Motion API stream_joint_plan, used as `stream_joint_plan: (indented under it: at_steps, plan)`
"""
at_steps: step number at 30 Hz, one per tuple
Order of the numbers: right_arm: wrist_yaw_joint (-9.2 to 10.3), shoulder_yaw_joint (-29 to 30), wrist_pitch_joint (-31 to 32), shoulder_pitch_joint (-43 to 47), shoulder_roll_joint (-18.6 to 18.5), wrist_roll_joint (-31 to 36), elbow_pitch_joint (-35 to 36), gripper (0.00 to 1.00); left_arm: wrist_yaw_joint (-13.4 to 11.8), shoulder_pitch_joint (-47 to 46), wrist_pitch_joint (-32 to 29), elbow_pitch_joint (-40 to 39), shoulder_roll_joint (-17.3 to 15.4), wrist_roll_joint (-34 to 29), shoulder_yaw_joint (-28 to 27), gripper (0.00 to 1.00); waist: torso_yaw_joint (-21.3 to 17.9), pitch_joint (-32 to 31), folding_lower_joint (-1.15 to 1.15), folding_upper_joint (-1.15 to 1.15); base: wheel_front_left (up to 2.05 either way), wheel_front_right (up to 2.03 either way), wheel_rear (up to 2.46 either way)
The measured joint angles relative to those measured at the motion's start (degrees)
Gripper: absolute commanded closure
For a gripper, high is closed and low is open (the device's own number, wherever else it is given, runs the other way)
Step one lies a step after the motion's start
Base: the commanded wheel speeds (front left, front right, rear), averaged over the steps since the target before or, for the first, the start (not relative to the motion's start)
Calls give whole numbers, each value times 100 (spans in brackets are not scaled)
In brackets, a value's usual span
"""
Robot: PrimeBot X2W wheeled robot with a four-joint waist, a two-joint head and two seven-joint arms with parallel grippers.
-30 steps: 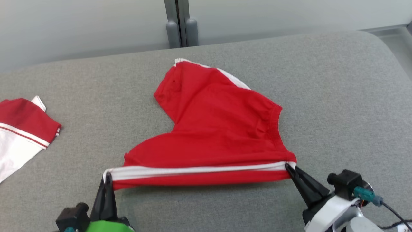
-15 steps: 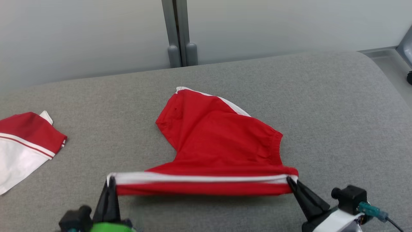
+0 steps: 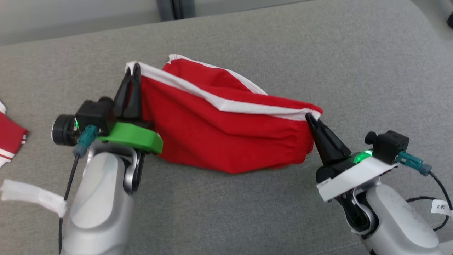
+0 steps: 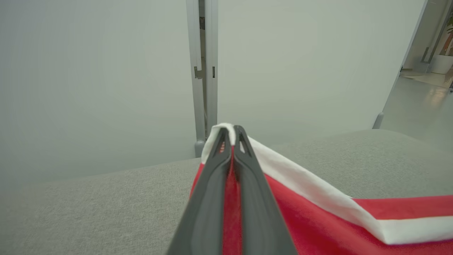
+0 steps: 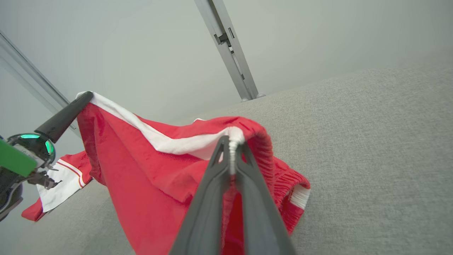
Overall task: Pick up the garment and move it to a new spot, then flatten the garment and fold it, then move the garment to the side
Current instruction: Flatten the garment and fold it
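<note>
The garment (image 3: 219,138) is a pair of red shorts with white side stripes, held up off the grey surface (image 3: 247,198) and hanging between both arms. My left gripper (image 3: 131,69) is shut on its white-striped corner at the upper left; the left wrist view has the fingers (image 4: 208,191) pinching that corner of the garment (image 4: 318,212). My right gripper (image 3: 310,116) is shut on the opposite striped corner at the waistband. In the right wrist view the garment (image 5: 141,177) drapes from my right gripper (image 5: 231,141) across to the left gripper (image 5: 85,97). The far leg trails on the surface.
A second red and white garment (image 3: 10,136) lies at the far left edge, also seen as the other garment (image 5: 60,180). A white strip (image 3: 28,196) hangs off my left forearm. A grey post (image 4: 202,71) and pale wall stand behind the surface.
Both grippers have lifted the striped hem up and away from the near edge, the left higher and farther, so the shorts now hang folded over. The head camera has tilted down.
</note>
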State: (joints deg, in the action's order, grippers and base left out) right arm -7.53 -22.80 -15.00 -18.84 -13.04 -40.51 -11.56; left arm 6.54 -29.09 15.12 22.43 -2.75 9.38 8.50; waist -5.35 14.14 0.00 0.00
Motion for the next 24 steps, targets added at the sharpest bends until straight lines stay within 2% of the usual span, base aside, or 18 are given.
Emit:
stream_joint_plan:
  at_steps: [9,19,24]
  plan:
    - [0,240,0,-590,220,-169,-132,100,34,-1404,0,1034,-130,-298,-87,100,-330,924,0,0,0,0,0]
    - [0,343,0,-827,467,-137,-113,100,0,-2086,0,1607,-229,-483,-200,100,-708,1607,0,0,0,0,0]
    - [0,365,0,-897,534,-23,-163,100,-9,-2114,0,1892,-216,-505,-230,100,-809,1761,0,0,0,0,0]
